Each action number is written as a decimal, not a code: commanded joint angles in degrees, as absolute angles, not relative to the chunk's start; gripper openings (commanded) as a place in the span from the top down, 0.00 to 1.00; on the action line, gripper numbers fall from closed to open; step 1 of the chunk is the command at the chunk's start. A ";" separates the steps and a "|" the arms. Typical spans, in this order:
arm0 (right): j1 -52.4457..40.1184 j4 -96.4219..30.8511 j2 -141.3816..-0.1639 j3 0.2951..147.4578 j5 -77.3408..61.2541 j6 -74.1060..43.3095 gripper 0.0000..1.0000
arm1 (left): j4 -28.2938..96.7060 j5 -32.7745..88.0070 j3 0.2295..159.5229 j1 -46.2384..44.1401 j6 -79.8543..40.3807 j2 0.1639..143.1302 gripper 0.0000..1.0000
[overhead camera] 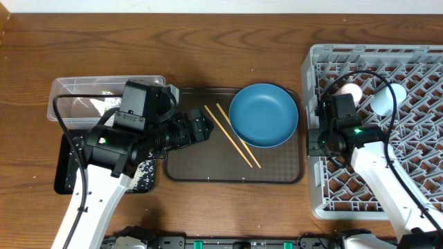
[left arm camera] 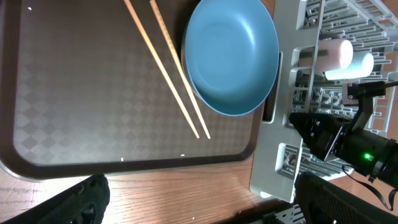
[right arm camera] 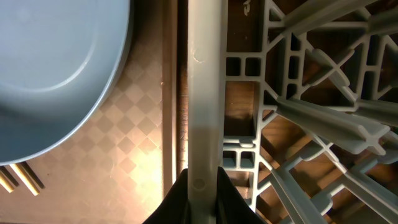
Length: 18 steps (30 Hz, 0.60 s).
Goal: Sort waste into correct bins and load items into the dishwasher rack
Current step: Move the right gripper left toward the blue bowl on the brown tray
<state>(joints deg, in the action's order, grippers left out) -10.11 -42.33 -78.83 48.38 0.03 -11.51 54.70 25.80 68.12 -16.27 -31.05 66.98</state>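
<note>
Pinching the dishwasher rack (right arm camera: 205,93) by its left rim, your right gripper (right arm camera: 202,179) had its fingers pressed against either side of the grey bar. Your left gripper (overhead camera: 199,129) hung spread wide above the brown tray (overhead camera: 194,164), where the blue plate (overhead camera: 263,114) and the two chopsticks (overhead camera: 232,135) lay.
</note>
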 commanded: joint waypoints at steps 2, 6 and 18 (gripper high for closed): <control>-9.76 -42.22 -79.07 48.60 8.47 -10.22 0.90 | 54.81 26.35 68.79 -16.03 -30.26 66.98 0.02; -9.65 -42.19 -79.07 48.64 11.18 -10.22 0.90 | 54.81 26.35 68.82 -16.03 -30.26 66.98 0.02; -9.72 -42.22 -79.07 50.09 10.22 -10.20 0.57 | 54.81 26.35 68.82 -16.03 -30.26 66.98 0.02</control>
<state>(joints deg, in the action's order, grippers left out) -9.89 -42.28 -78.87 48.38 8.64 -10.26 54.70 25.80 68.12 -16.27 -31.07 66.98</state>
